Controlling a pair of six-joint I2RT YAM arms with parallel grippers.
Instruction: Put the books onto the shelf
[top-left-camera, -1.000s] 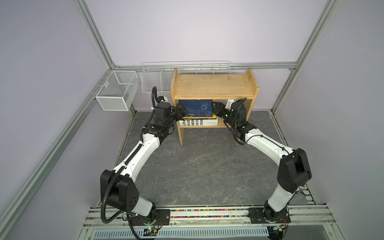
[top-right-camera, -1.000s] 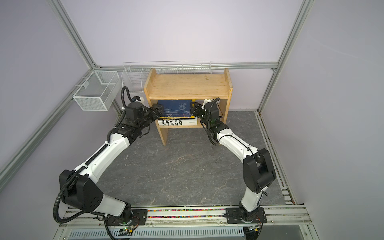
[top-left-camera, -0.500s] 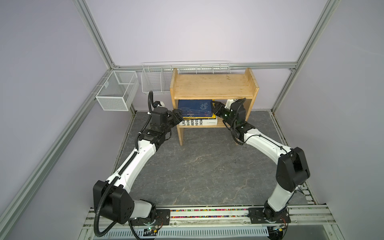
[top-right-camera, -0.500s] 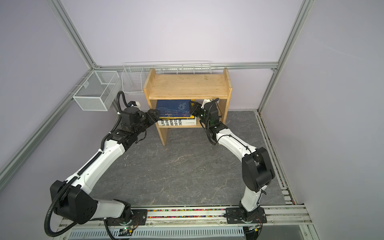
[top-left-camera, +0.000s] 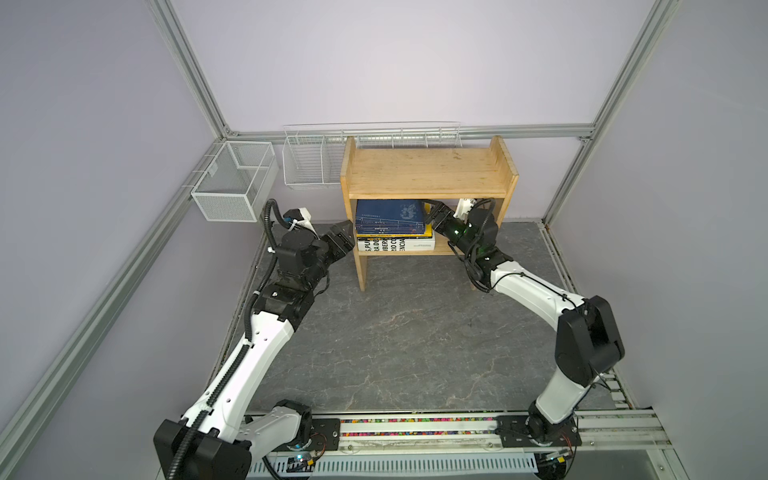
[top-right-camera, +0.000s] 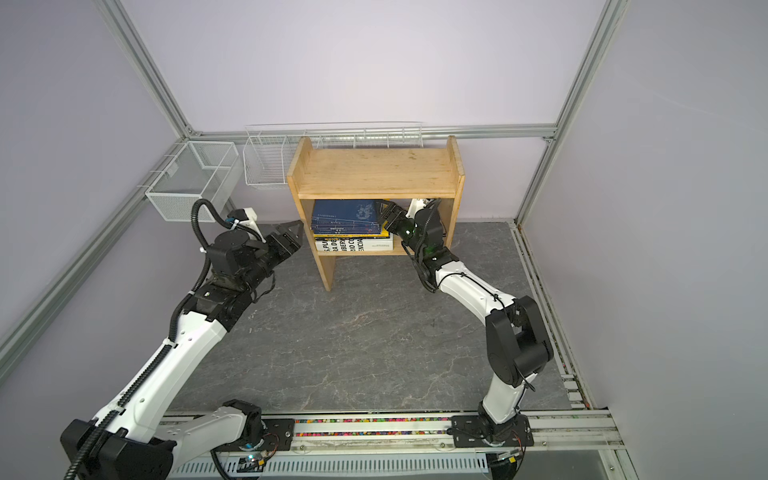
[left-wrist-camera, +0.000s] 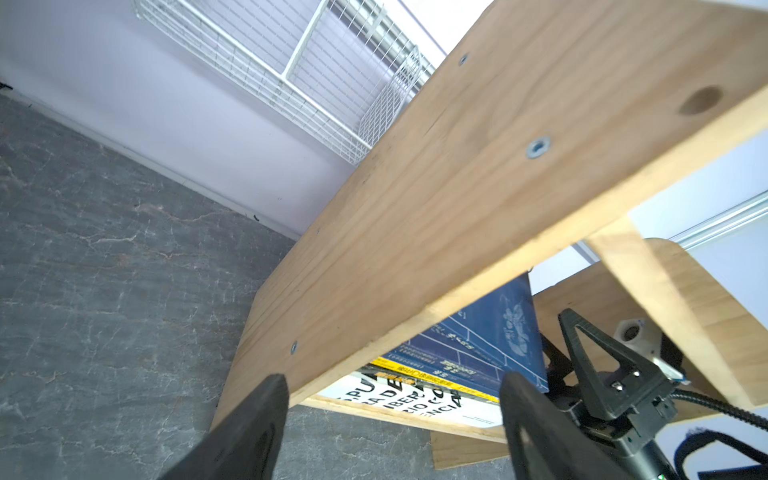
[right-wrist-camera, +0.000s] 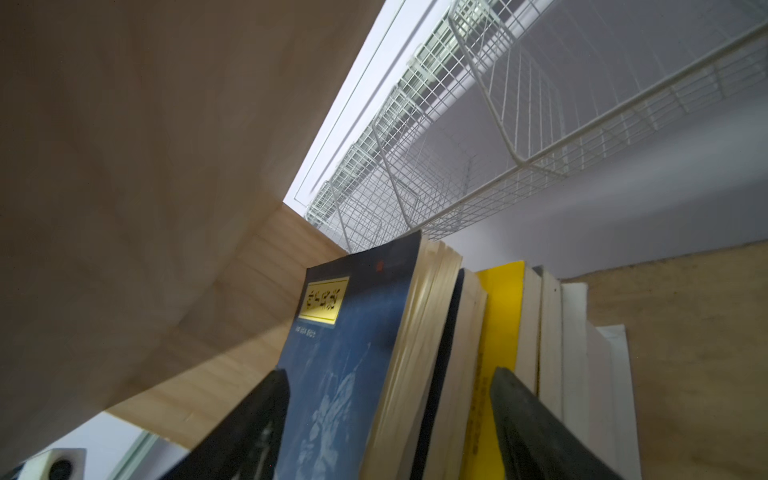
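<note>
Several books (top-left-camera: 390, 226) lie stacked flat on the lower tier of the shelf (top-left-camera: 428, 172), directly ahead of the right gripper (top-left-camera: 431, 214). Its jaws are spread wide astride the upper volumes, with navy, black and yellow covers between the fingers (right-wrist-camera: 257, 424). The left gripper (top-left-camera: 347, 237), also spread and empty, sits just outside the shelf's end, with the stack beyond its tips.

The books (top-left-camera: 390, 224) lie flat in one pile on the low board of the wooden shelf (top-left-camera: 428, 172), upper middle of the frame; blue on top, white at the bottom.
</note>
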